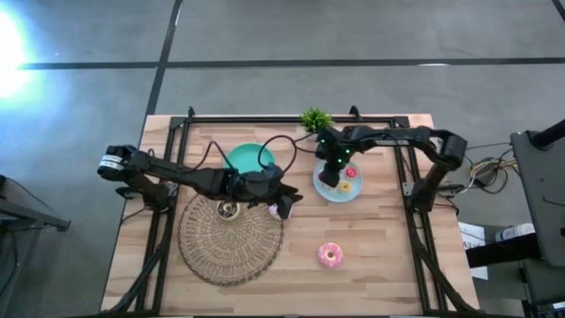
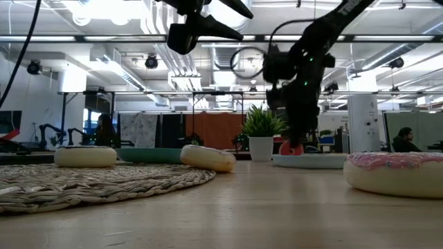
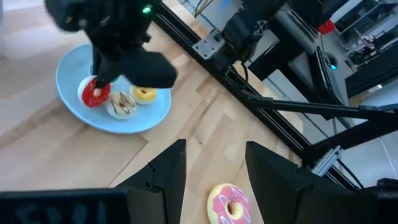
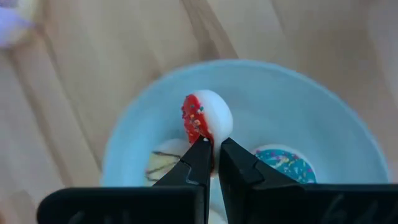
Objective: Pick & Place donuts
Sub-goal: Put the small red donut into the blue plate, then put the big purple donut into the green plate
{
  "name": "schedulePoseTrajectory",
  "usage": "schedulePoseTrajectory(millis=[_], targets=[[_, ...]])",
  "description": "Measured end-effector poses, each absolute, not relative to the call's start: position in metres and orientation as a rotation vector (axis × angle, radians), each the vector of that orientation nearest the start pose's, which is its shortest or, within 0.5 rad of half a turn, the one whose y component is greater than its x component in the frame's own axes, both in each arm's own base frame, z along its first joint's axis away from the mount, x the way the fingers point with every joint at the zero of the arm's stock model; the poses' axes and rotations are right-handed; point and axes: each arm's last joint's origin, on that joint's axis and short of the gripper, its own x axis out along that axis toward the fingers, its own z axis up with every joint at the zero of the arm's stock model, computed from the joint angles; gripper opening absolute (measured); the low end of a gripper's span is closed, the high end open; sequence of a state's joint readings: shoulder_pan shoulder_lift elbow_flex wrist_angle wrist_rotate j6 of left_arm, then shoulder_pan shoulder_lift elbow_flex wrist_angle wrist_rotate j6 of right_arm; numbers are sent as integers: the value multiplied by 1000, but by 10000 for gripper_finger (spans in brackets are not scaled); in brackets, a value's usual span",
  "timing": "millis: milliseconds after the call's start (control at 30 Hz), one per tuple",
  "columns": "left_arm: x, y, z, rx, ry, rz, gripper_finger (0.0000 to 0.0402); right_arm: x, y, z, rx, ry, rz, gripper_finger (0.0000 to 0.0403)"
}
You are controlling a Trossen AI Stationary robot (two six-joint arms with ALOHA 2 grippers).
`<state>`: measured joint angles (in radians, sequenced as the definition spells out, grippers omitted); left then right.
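Wooden worktop [image 1: 380,265] under a big open lab, and the action's at the light-blue plate [image 1: 328,191] around 1 o'clock from the worktop's middle. The right gripper [image 4: 212,145] has its fingers pinched on the rim of a tiny red donut [image 4: 205,117], which stands on edge just over the plate. Beside it in the plate sit a small yellow donut [image 3: 145,94], a pale one with dark stripes [image 3: 122,104] and what looks like a blue-frosted one [image 4: 284,163]. So I'd say the small ones are mostly sorted, whichever way that red one is going. The left gripper [image 3: 214,163] hangs above the worktop's middle with fingers spread and empty. Still loose: the bright pink donut [image 1: 330,255] at about 5 o'clock, a pale one [image 2: 208,158] right under the left gripper at the woven mat's [image 1: 203,256] edge, and another [image 1: 229,209] on the mat itself. The teal plate [image 1: 238,159] at 11 o'clock looks partly covered by the left arm. Room-wise, the two arms are pretty close together mid-worktop, and a small potted plant [image 1: 315,119] sits at 12 right behind the right arm, so that's the tight corner. The near side around the pink donut is wide open.
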<state>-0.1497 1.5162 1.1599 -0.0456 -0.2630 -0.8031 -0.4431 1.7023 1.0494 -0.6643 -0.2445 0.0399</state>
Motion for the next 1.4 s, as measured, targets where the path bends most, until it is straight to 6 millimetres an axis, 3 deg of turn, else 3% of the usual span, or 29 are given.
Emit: schedulePoseTrajectory(millis=[200, 333, 700, 867, 1200, 1400], targets=[[341, -48, 300, -708, 331, 252, 139, 290, -130, 159, 498, 1288, -198, 13], [340, -50, 299, -704, 342, 250, 139, 290, -130, 164, 470, 1271, -209, 21], [340, -51, 297, -689, 355, 262, 139, 286, -131, 171, 338, 1299, -345, 126], [338, -51, 295, -682, 380, 274, 139, 283, -131, 174, 238, 1323, -371, 154], [330, -61, 284, -676, 503, 317, 139, 267, -122, 212, 105, 1241, -297, 164], [317, -83, 270, -575, 669, 299, 139, 236, -91, 241, -113, 1137, -156, 164]])
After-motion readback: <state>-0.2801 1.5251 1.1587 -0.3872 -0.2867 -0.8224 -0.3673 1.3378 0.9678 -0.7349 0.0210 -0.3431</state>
